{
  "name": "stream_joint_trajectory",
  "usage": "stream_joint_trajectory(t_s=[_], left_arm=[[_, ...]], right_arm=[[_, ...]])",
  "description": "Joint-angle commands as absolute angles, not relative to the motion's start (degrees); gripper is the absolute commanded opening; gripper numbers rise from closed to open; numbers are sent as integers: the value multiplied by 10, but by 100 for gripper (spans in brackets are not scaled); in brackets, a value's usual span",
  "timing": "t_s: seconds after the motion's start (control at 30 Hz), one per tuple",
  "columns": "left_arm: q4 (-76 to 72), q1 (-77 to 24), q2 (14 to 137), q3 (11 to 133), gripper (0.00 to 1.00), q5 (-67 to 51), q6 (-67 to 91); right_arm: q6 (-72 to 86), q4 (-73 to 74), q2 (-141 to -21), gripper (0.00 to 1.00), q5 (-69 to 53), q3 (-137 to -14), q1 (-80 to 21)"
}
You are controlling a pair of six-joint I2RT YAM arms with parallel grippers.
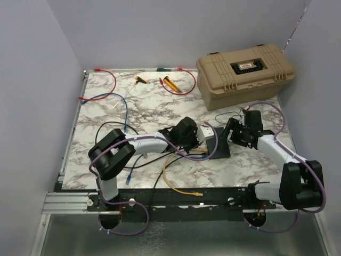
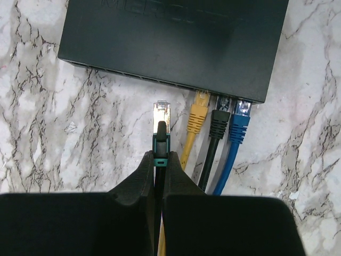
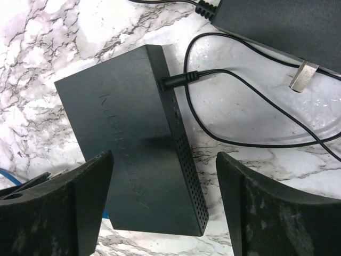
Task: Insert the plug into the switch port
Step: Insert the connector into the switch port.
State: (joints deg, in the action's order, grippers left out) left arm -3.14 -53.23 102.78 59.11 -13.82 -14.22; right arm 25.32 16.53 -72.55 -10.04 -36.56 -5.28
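The switch [image 2: 176,42] is a flat dark-grey box lying on the marble table, with its port edge facing my left gripper. Yellow [image 2: 198,114], black [image 2: 219,121] and blue [image 2: 240,125] cables sit in ports at its right end. My left gripper [image 2: 161,156] is shut on the teal boot of the plug [image 2: 161,113]. The plug's clear tip points at the port edge, a short gap away and left of the yellow cable. My right gripper [image 3: 165,160] hangs open above the switch [image 3: 133,154], one finger on each side of its end. A thin black power cord [image 3: 213,74] enters its side.
The big tan case [image 1: 245,72] stands at the back right. A black power adapter [image 3: 287,21] lies just beyond the switch. Loose red [image 1: 109,80], blue [image 1: 114,101] and yellow [image 1: 178,184] cables and yellow-handled tools [image 1: 170,82] lie across the table [image 1: 96,120].
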Motion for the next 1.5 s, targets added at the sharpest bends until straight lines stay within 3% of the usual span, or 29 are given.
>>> stream_joint_trajectory(t_s=[0.0,0.67,1.47], left_arm=[[9,-544,1045,618,0,-95,-153],[25,-563,1093,655,0,-115,-178],[-62,-563,1086,630,0,-152,-167]], right_arm=[[243,161,-748,78,-129,-360,-45],[236,137,-783,54,-208,-340,-44],[238,119,-788,50,-225,-335,-44]])
